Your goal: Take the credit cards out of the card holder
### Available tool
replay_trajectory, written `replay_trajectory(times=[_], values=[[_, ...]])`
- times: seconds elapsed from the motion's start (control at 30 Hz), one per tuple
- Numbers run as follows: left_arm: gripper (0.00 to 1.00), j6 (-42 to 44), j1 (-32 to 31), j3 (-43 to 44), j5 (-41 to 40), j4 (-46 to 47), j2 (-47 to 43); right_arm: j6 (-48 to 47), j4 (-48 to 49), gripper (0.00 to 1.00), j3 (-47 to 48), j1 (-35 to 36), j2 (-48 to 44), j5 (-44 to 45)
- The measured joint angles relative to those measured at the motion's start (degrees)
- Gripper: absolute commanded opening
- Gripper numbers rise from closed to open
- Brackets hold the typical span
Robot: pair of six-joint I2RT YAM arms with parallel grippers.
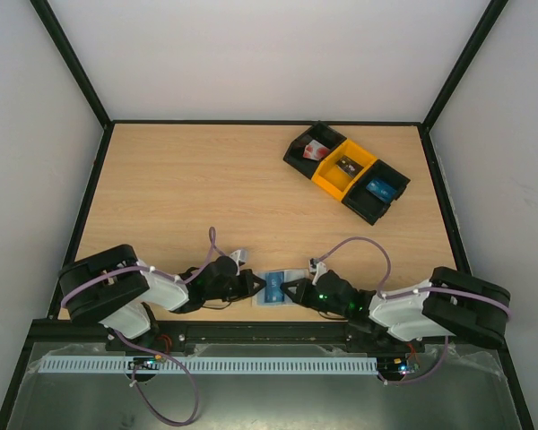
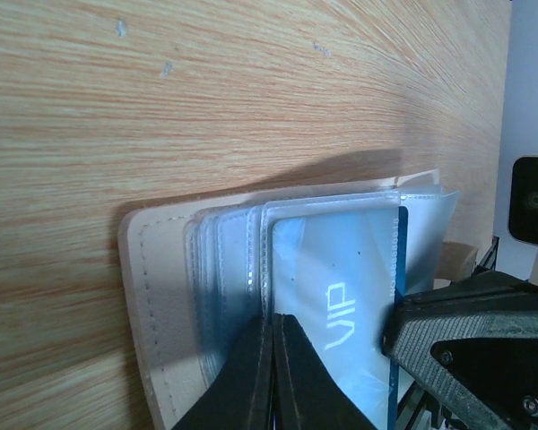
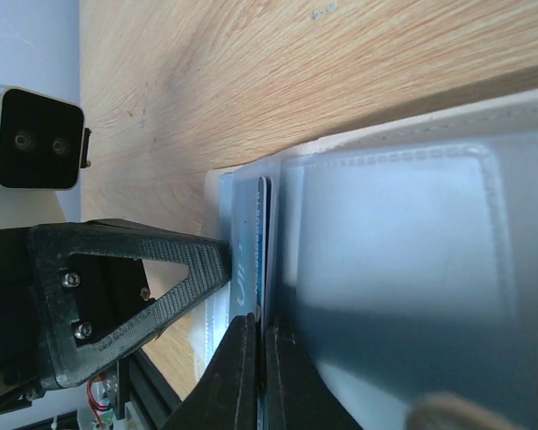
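On the table [image 1: 206, 197], left jaws pinch card holder [image 2: 166, 278], right jaws half-hidden credit card [image 3: 251, 242].

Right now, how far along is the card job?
Done: one blue card seems to lie in the nearer black bin. In hand: left gripper pinches the card holder, right gripper pinches a second card sitting in its pocket. Left: pulling it out.
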Motion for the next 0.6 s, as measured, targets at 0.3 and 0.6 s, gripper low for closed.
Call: replay_trajectory(times=[0.3,0.6], values=[[0.03,0.6,-0.2,0.0,-0.5,-1.3,-1.0,-0.1,-1.8,0.02,0.0,0.0,-1.8,0.3],[0.03,1.1,-0.1,-0.1,-1.2,-1.8,-1.4,0.2,-3.3,0.02,0.0,0.0,-3.5,0.9]])
